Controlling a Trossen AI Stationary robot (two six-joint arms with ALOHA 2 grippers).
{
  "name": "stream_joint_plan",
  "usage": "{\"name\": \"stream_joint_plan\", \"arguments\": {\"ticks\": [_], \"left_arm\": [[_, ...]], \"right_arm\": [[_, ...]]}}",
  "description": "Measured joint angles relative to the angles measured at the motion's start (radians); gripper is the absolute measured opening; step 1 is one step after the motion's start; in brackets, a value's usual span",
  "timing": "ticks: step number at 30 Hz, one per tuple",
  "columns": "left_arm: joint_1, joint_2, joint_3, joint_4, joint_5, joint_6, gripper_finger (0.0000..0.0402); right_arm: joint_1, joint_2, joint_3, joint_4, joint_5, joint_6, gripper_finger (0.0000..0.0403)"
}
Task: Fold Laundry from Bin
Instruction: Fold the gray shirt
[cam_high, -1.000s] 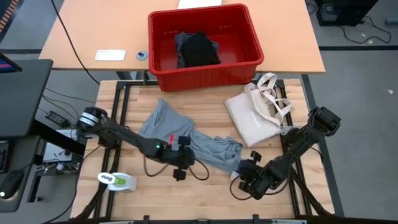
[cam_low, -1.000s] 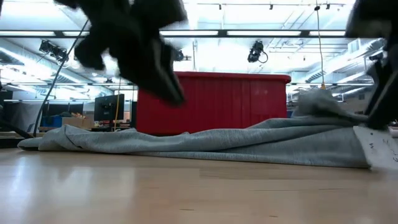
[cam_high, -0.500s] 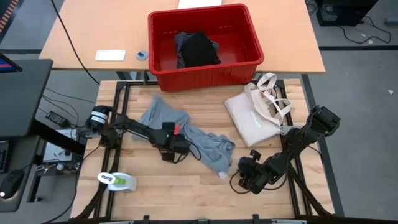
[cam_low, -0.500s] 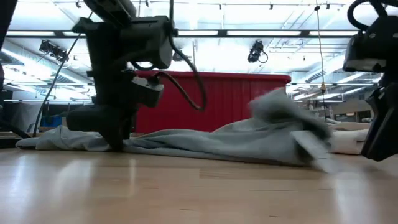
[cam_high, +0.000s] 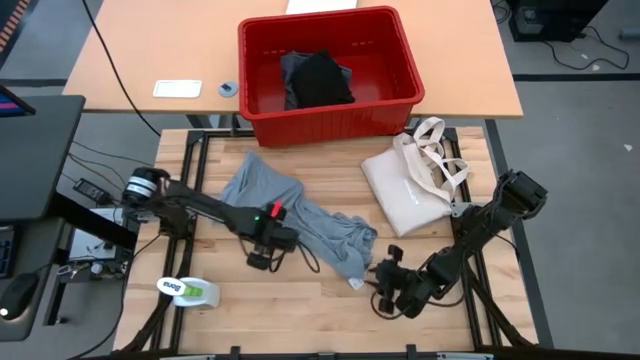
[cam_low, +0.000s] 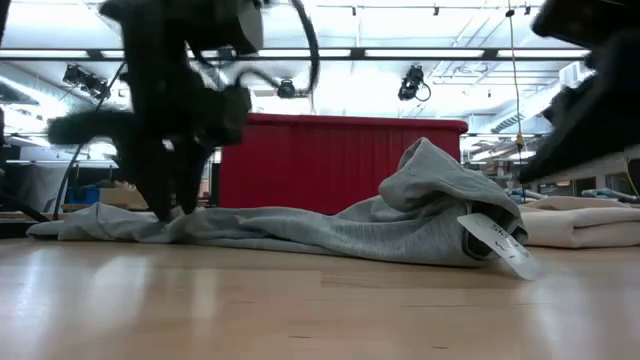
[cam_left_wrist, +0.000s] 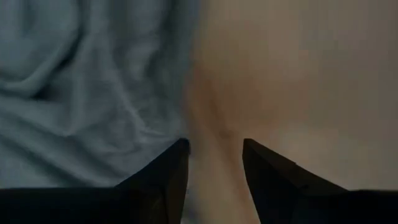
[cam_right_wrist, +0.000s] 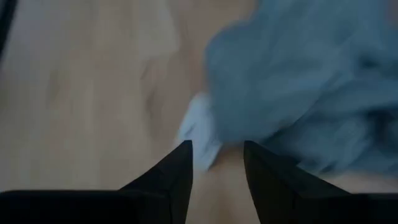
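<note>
Left gripper (cam_high: 262, 260): low at the near edge of the grey T-shirt (cam_high: 300, 218), left half of the wooden table (cam_high: 300, 310). Wrist view shows its two fingers (cam_left_wrist: 168, 171) parted with bare wood in the gap, nothing held; cloth lies just beside one tip.
Right gripper (cam_high: 385, 272): in the air above the table, just beside the shirt's bunched right end. Fingers (cam_right_wrist: 171, 177) parted, nothing between them; a white tag (cam_right_wrist: 198, 134) and a grey fold lie just ahead of the tips.
Grey T-shirt: crumpled in a diagonal band across the table centre, from near the bin down toward the right gripper. In the low view (cam_low: 330, 225) it lies flat at the left and humps up at the right, with the white tag (cam_low: 497, 243) sticking out at the hump's foot.
Red bin (cam_high: 262, 75): on the lighter desk (cam_high: 130, 60) behind the wooden table, upright, well apart from both grippers.
Bin contents: black garment (cam_high: 322, 80) piled on a darker grey-blue cloth (cam_high: 289, 70); can't tell what that cloth is.
Canvas tote bag (cam_high: 405, 190): cream, flat on the table right of the shirt, loop handles toward the far right corner, not touching the shirt.
Bottle (cam_high: 190, 291): white and green, lying on its side at the table's near left.
Desk items: white card (cam_high: 177, 88) and small round object (cam_high: 228, 88), left of the bin.
</note>
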Motion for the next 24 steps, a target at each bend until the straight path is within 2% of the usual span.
{"name": "stream_joint_plan", "arguments": {"ticks": [2,4,8,12,17,21,24], "left_arm": [[-0.018,-0.035,0.000,-0.020,0.025,-0.051,0.0160],[-0.026,-0.057,0.002,-0.070,0.000,-0.115,0.0160],[-0.019,-0.062,-0.005,-0.240,-0.100,-0.255,0.0160],[0.012,-0.061,-0.109,-0.225,-0.182,-0.300,0.0160],[0.089,-0.061,-0.276,-0.155,-0.241,-0.263,0.0160],[0.161,-0.061,-0.263,-0.129,-0.314,-0.272,0.0160],[0.201,-0.061,-0.264,-0.120,-0.417,-0.271,0.0160]], "right_arm": [[-0.021,0.000,0.000,-0.002,0.085,-0.012,0.0151],[-0.051,0.000,0.000,0.009,0.117,-0.026,0.0151],[-0.112,0.000,-0.001,0.105,0.106,-0.128,0.0151],[-0.178,0.025,0.000,0.161,0.084,-0.224,0.0151],[-0.262,0.092,-0.001,0.176,-0.063,-0.236,0.0151],[-0.287,0.128,-0.001,0.183,-0.168,-0.223,0.0151],[-0.279,0.129,-0.001,0.188,-0.280,-0.172,0.0151]]}}
